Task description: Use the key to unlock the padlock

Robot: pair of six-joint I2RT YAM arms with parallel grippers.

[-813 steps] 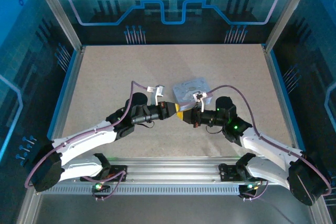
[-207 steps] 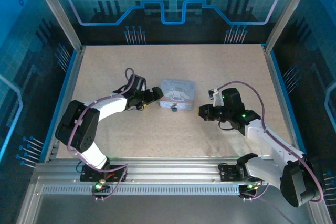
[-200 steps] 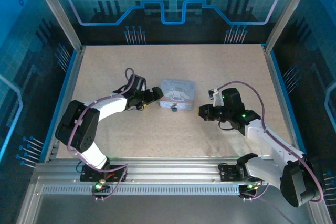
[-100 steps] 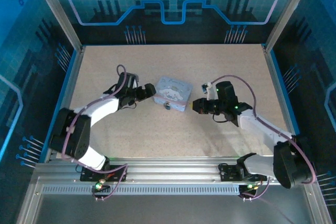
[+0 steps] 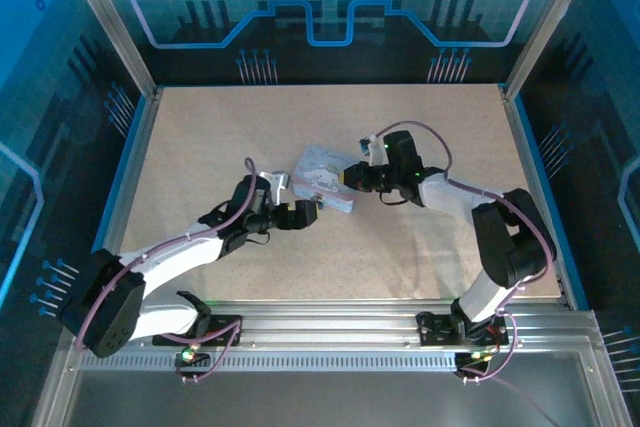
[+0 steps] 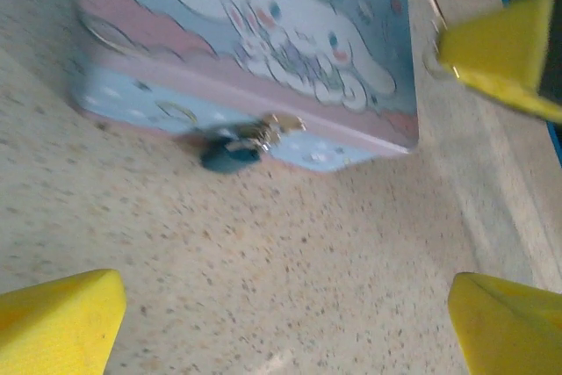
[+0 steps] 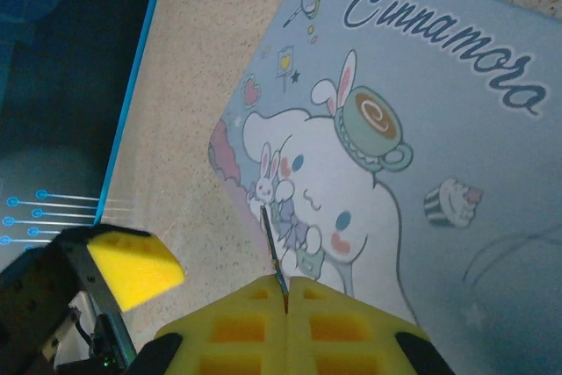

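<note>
Pinching a thin dark metal key (image 7: 273, 248), right gripper (image 7: 287, 285) readies insertion; splayed left gripper (image 6: 283, 292) should first steady small dark padlock (image 6: 230, 151).

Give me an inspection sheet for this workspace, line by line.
Surface: speckled beige table, no spills seen.
Job's things: padlock hangs at the side wall of the cartoon-printed tin; key is a thin sliver over the lid.
Clutter: nothing seen.
Grippers: left gripper open, fingers wide, facing the padlock; right gripper shut on the key.
Cables: purple cable loops along each arm, off the tin.
Surroundings: blue printed panels; aluminium rail at the near edge.
</note>
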